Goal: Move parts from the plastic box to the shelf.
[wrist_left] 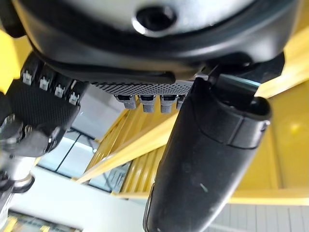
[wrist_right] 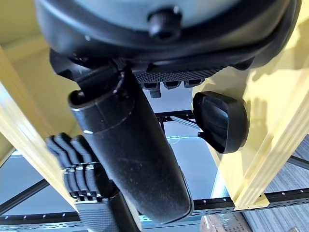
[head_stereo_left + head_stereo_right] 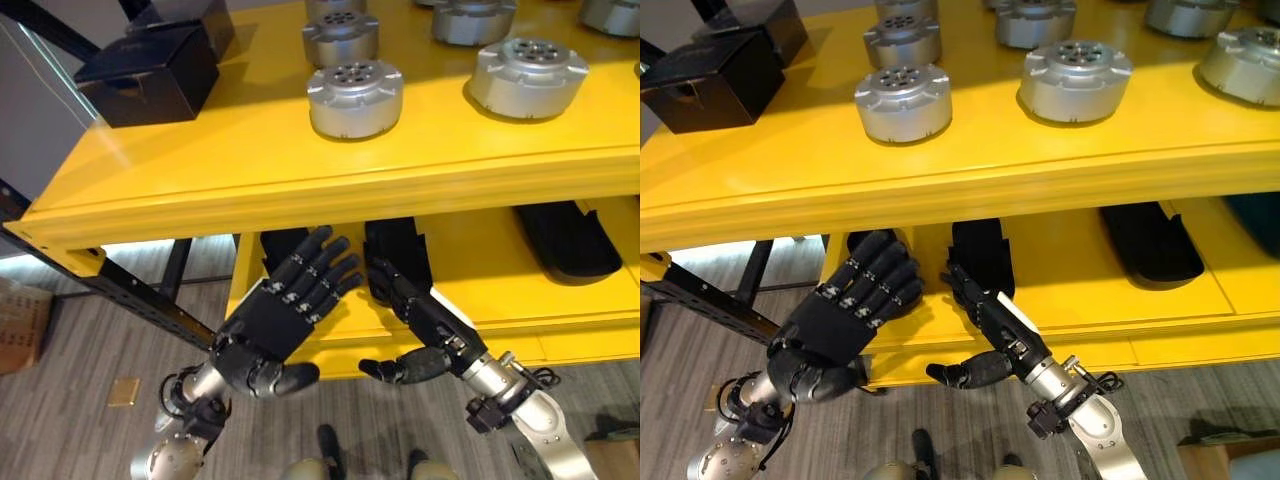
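- We see a yellow shelf (image 3: 200, 170) crossing the upper half of the frame, its front edge running from the left side to the right side.
- On its top board stand several round silver metal parts (image 3: 355, 97); the ones along the top edge of the frame are cut off, and one at the upper right (image 3: 612, 14) shows just a sliver.
- Two black boxes (image 3: 150, 72) sit at the upper left of the top board, the farther one partly cut off.
- Between the nearest silver part and the black boxes we see bare yellow board, and a bare strip runs along the front edge.
- Below, a lower yellow board (image 3: 480, 290) carries dark flat pieces (image 3: 565, 240); shadow hides what they are.
- The left hand (image 3: 285, 315) is at lower centre, fingers straight and spread, holding nothing, in front of the lower board's edge.
- The right hand (image 3: 995, 325) is just beside it at lower centre-right, fingers stretched toward the lower board, thumb out below, empty; its fingertips blend into a dark piece, so we cannot tell whether they touch it.
- A cardboard box (image 3: 22, 325) shows at the left edge, cut off.
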Robot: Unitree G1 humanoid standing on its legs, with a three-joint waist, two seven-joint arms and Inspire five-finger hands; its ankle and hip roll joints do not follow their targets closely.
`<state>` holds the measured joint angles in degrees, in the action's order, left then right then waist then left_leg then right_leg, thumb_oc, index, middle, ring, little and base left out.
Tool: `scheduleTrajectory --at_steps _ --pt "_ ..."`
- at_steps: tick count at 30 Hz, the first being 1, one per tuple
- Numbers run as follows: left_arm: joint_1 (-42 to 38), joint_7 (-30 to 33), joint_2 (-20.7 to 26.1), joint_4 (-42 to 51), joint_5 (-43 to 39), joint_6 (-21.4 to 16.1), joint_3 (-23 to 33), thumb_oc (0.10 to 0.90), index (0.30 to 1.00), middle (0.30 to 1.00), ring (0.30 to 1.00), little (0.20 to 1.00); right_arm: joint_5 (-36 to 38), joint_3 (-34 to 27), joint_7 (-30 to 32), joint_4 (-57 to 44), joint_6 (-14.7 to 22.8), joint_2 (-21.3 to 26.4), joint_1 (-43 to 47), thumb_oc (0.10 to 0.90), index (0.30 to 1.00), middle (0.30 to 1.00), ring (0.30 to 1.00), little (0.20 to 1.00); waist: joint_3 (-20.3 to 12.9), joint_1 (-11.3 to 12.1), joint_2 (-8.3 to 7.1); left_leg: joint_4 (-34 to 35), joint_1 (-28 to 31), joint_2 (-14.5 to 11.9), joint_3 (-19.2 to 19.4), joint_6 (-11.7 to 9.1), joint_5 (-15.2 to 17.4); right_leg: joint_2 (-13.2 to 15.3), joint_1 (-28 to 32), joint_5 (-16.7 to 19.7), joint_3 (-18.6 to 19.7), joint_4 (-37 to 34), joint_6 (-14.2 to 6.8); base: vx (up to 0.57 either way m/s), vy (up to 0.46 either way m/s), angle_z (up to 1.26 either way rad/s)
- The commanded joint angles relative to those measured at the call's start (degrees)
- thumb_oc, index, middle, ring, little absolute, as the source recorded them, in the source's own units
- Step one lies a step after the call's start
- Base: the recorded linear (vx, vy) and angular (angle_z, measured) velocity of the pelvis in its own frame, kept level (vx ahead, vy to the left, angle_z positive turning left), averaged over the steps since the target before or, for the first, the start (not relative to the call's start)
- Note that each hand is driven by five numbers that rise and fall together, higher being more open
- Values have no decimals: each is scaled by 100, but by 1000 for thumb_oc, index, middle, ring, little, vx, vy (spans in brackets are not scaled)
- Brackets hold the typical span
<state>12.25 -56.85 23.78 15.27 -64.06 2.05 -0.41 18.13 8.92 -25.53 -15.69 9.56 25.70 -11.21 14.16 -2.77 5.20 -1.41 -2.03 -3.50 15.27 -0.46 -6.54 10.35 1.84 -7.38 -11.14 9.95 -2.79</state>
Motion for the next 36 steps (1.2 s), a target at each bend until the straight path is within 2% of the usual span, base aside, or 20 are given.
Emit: scheduleTrajectory --at_steps 1,4,6,7,8,10,11,12,14,17,21,23,24,25,26,27,28,30,36 --pt "-536 -4 64 455 -265 -579 341 900 1000 1000 1000 1000 443 -56 -391 -778 668 84 521 900 1000 1000 1000 1000 -351 -122 -301 -531 395 -731 -447 -460 384 -189 60 145 190 -296 7 17 204 -56" --pt "-562 0 39 469 -244 -552 372 900 1000 1000 1000 1000 498 -44 -482 -743 708 141 570 900 1000 1000 1000 1000 -391 -163 -241 -449 448 -1142 -659 -620 -106 -98 -13 74 284 -138 -3 9 282 -29" --pt "-582 47 7 449 -226 -565 390 900 1000 1000 1000 1000 512 -26 -513 -764 702 161 603 900 1000 1000 1000 1000 -412 -188 -195 -415 468 -1267 -755 -673 -278 -17 -47 49 348 -62 -31 6 347 -24" --pt "-588 34 -21 437 -204 -565 407 900 1000 1000 1000 1000 513 -43 -507 -779 691 161 609 900 1000 1000 1000 1000 -414 -200 -159 -405 493 -1248 -788 -684 -223 48 -76 40 396 -6 -73 -3 496 -12" --pt "-572 37 -10 452 -176 -554 444 900 1000 1000 1000 1000 470 -111 -453 -786 683 156 608 900 1000 1000 1000 1000 -397 -235 -103 -390 581 -1165 -641 -674 29 191 -71 44 393 51 -165 -7 518 10" --pt "-553 -13 36 440 -125 -556 458 900 1000 1000 1000 1000 419 -193 -346 -812 709 98 554 900 1000 1000 1000 1000 -394 -266 -74 -318 679 -1077 -400 -649 266 332 -18 98 311 56 -267 -8 416 14" --pt "-552 -17 41 437 -124 -553 460 900 1000 1000 1000 1000 407 -194 -329 -810 715 92 555 900 1000 1000 1000 1000 -394 -265 -78 -309 686 -1063 -387 -642 298 346 -12 106 306 51 -278 -1 344 6" --pt "-538 24 81 419 -102 -586 478 900 1000 1000 1000 1000 224 -206 -101 -797 835 48 566 900 1000 1000 1000 1000 -399 -253 -103 -239 729 -965 -299 -597 502 444 21 173 272 17 -352 0 277 15" --pt "-495 147 183 411 -5 -658 501 900 1000 1000 1000 1000 170 -217 188 -762 1000 10 618 900 1000 1000 1000 1000 -404 -225 -148 -126 791 -814 -192 -521 705 585 72 287 217 -68 -471 -3 389 32" --pt "-393 509 364 410 561 -943 535 900 1000 1000 1000 1000 -136 -211 757 -772 1155 -56 716 900 1000 1000 1000 1000 -410 -138 -201 -16 814 -640 -157 -412 780 737 121 448 115 -209 -615 -23 334 34" --pt "-281 205 554 411 322 -1000 560 900 1000 1000 1000 1000 -486 -256 1732 -761 1146 -85 815 900 1000 1000 1000 1000 -431 14 -267 36 764 -420 -128 -258 867 909 184 709 -47 -492 -769 -46 251 10" --pt "-225 172 632 468 318 -963 599 900 1000 1000 1000 1000 -1002 -293 2609 -711 1158 -154 856 900 1000 1000 1000 1000 -423 90 -305 57 749 -348 -57 -192 900 978 203 876 -162 -609 -808 -59 177 6" --pt "-217 185 644 483 311 -951 593 900 1000 1000 1000 1000 -1049 -305 2721 -706 1158 -166 858 900 1000 1000 1000 1000 -421 99 -315 66 753 -337 -36 -185 904 989 197 921 -183 -628 -816 -74 118 8" --pt "-195 231 678 548 222 -890 556 900 1000 1000 1000 1000 -1328 -347 3230 -666 1089 -235 885 900 1000 1000 1000 1000 -408 138 -350 85 774 -312 80 -164 931 1033 141 1057 -299 -633 -843 -114 101 6" --pt "-191 225 658 602 254 -874 482 900 1000 1000 1000 1000 -1781 -327 3676 -607 1115 -347 964 900 1000 1000 1000 1000 -362 167 -371 136 838 -329 290 -123 960 1031 1 1120 -481 -386 -884 -141 97 -6" --pt "-199 204 648 638 267 -872 438 900 1000 1000 1000 1000 -1927 -336 3858 -604 1119 -360 980 900 1000 1000 1000 1000 -333 155 -368 162 862 -320 277 -96 958 980 -36 1033 -410 -270 -893 -148 3 -18" --pt "-319 276 737 702 167 -812 309 900 1000 1000 1000 1000 -2136 -437 4218 -635 1174 -282 903 900 1000 1000 1000 1000 -370 79 -355 186 762 -291 25 -64 924 711 -36 791 -128 -360 -852 -90 -38 -19" --pt "-453 362 805 724 167 -848 188 900 1000 1000 1000 1000 -2369 -472 4400 -652 1204 -222 860 900 1000 1000 1000 1000 -396 27 -357 173 727 -282 -59 -70 922 628 -58 756 1 -402 -815 -65 -91 25" --pt "-580 709 798 790 53 -933 28 900 1000 1000 1000 1000 -2117 -353 4195 -568 914 65 1164 900 1000 1000 1000 1000 -463 26 -330 292 855 -413 26 -259 838 518 190 843 -63 -896 -727 5 -73 9"
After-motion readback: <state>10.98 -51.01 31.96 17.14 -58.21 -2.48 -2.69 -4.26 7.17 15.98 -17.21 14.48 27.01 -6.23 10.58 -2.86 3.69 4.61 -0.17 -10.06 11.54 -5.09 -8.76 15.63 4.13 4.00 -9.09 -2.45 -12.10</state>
